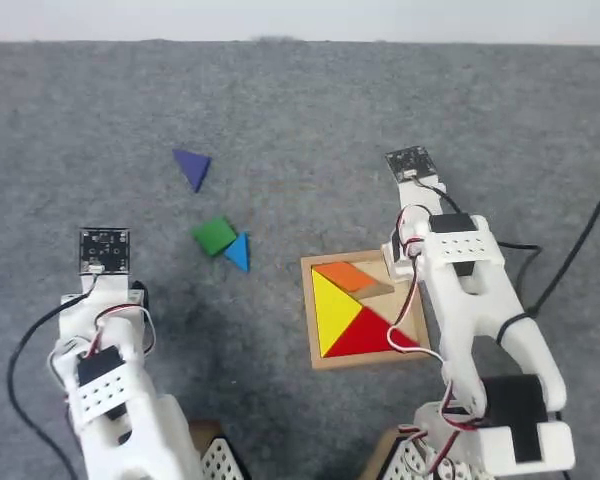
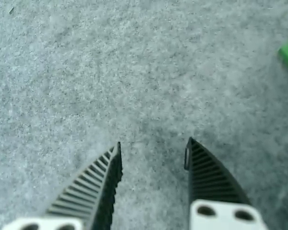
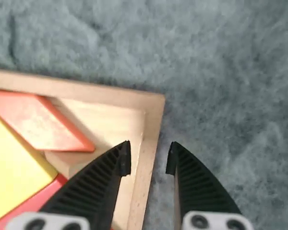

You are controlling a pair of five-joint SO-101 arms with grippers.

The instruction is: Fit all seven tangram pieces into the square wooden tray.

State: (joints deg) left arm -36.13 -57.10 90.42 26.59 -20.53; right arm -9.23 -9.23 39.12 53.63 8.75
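Tray holding three pieces, orange, yellow, red, three loose, purple, green, blue, both arms' jaws spread

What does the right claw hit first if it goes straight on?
Probably the wooden tray, at its rim: the open right claw straddles that rim near a corner, one side over the tray's bare floor, the other over the carpet. Height above it is unclear.

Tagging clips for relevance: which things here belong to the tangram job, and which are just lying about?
Job: square wooden tray; orange parallelogram, yellow triangle, red triangle inside it; loose purple triangle, green square, blue triangle.
Lying about: black cable, grey felt surface.
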